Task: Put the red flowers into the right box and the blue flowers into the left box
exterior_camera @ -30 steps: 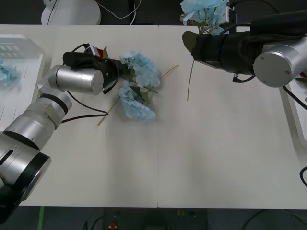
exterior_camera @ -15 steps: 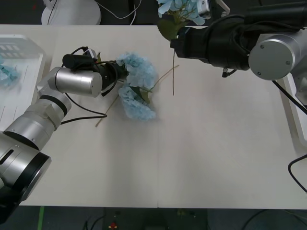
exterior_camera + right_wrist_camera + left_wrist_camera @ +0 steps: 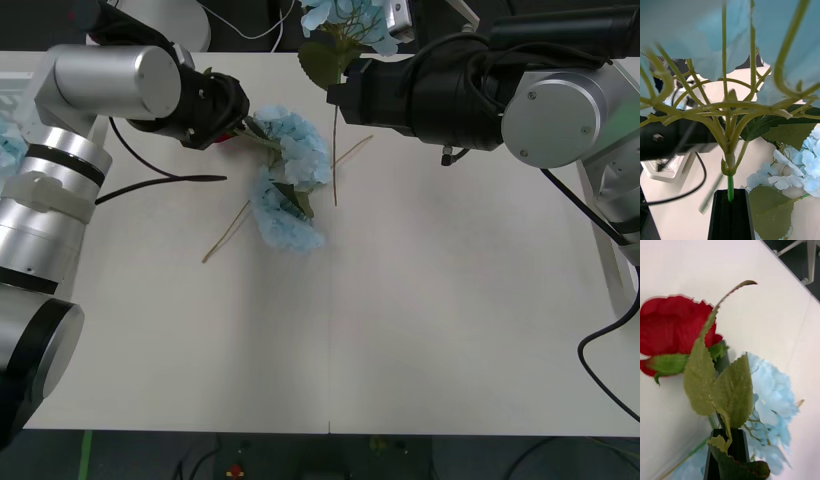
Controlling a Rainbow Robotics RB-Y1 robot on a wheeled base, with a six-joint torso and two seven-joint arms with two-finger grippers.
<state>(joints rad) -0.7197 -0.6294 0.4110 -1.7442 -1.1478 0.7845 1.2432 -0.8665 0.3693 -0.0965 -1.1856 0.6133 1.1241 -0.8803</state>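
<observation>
My left gripper point(image 3: 232, 118) is at the table's far left, its black fingers point(image 3: 729, 452) shut on the leafy stem of a red flower point(image 3: 673, 333), whose bloom hangs above the white tabletop. My right gripper point(image 3: 340, 92) is at the far middle, and its fingers point(image 3: 731, 215) are shut on the green stem of a blue flower point(image 3: 345, 18). That flower is held high, with its thin stem point(image 3: 335, 160) hanging down. Two more blue flowers point(image 3: 300, 145) point(image 3: 287, 218) lie on the table between the arms. A strip of the right box's rim point(image 3: 618, 262) shows at the right edge. The left box is hidden behind my left arm.
A pale blue cluster point(image 3: 8, 148) peeks out at the left edge behind my left arm. Bare stems point(image 3: 228, 235) lie beside the blue flowers on the table. A black cable point(image 3: 165, 180) trails from the left arm. The near half of the table point(image 3: 400, 350) is open.
The right arm has carried its blue flower leftward along the far edge. The left arm has risen, with the red flower in its grip.
</observation>
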